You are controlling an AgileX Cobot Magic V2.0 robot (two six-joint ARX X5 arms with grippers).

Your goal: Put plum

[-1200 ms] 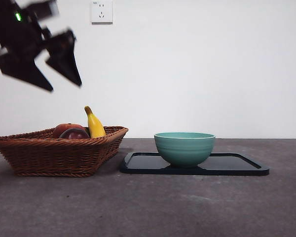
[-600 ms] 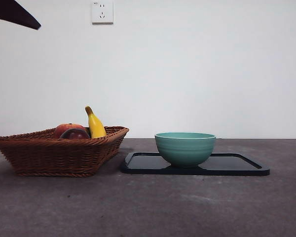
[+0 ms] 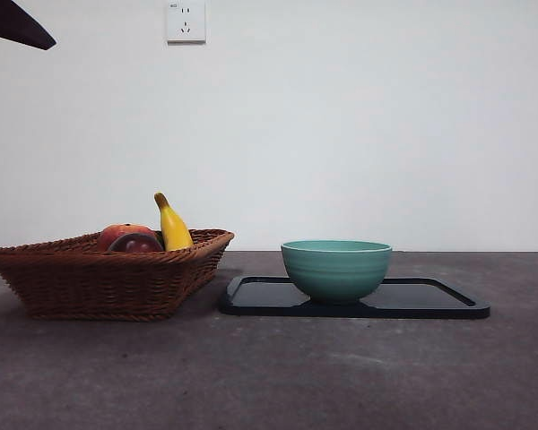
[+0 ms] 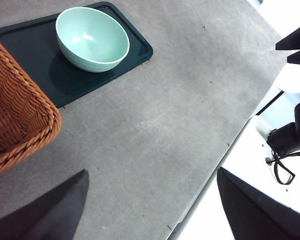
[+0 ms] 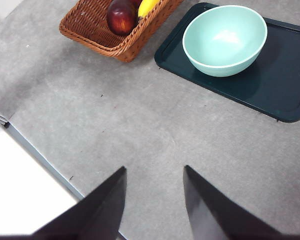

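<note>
The dark maroon plum (image 3: 136, 243) lies in the brown wicker basket (image 3: 108, 278) at the left, beside a red-orange peach (image 3: 117, 234) and a yellow banana (image 3: 173, 226). The right wrist view shows the plum (image 5: 121, 16) in the basket (image 5: 115, 47) from high above. My right gripper (image 5: 155, 200) is open and empty, high over bare table and far from the basket. My left gripper (image 4: 150, 210) is open and empty, high above the table with the basket's corner (image 4: 20, 120) beside it. In the front view only an arm's black tip (image 3: 13, 22) shows at the top left corner.
A teal bowl (image 3: 336, 267) stands empty on a black tray (image 3: 430, 303) right of the basket; both also show in the right wrist view, bowl (image 5: 224, 40) and tray (image 5: 285, 95). The table's edge (image 4: 215, 175) runs near the left gripper. A wall socket (image 3: 185, 20) is behind.
The open gripper that hung high over the basket's left has risen up and left out of the front view; only a black tip is left. The fruit, bowl and tray have not moved.
</note>
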